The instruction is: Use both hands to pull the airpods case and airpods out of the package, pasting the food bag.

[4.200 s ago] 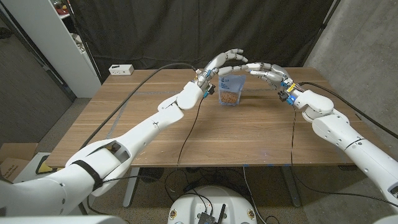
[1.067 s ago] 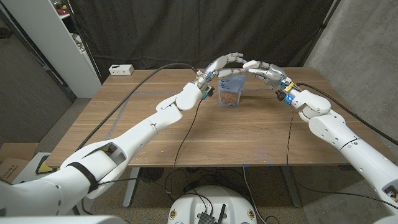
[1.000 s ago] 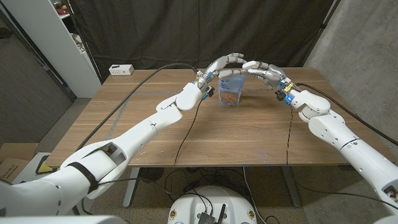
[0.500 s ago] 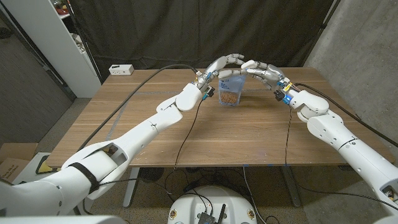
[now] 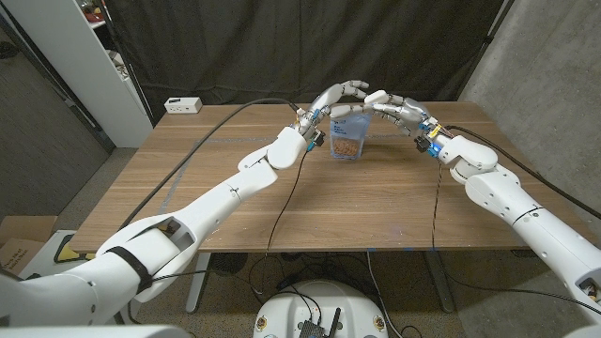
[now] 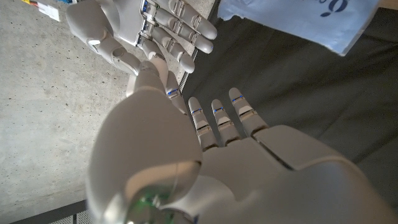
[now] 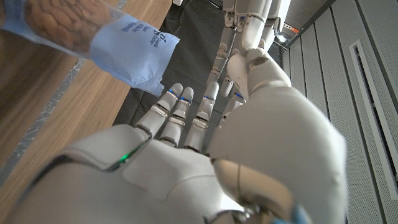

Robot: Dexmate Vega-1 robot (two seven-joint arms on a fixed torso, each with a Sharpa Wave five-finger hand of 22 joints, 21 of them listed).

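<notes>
At the far middle of the worktop (image 5: 282,202), upright food bag (image 5: 349,137); above its top, left robot hand (image 5: 336,97) and right robot hand (image 5: 392,105), fingers spread, holding nothing

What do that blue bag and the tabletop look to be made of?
Food bag: likely thin plastic film, pale blue and printed, with a clear window showing brown pieces; its top edge looks jagged and uneven.
Table: wood or wood-look laminate, matte brown with visible grain.
</notes>
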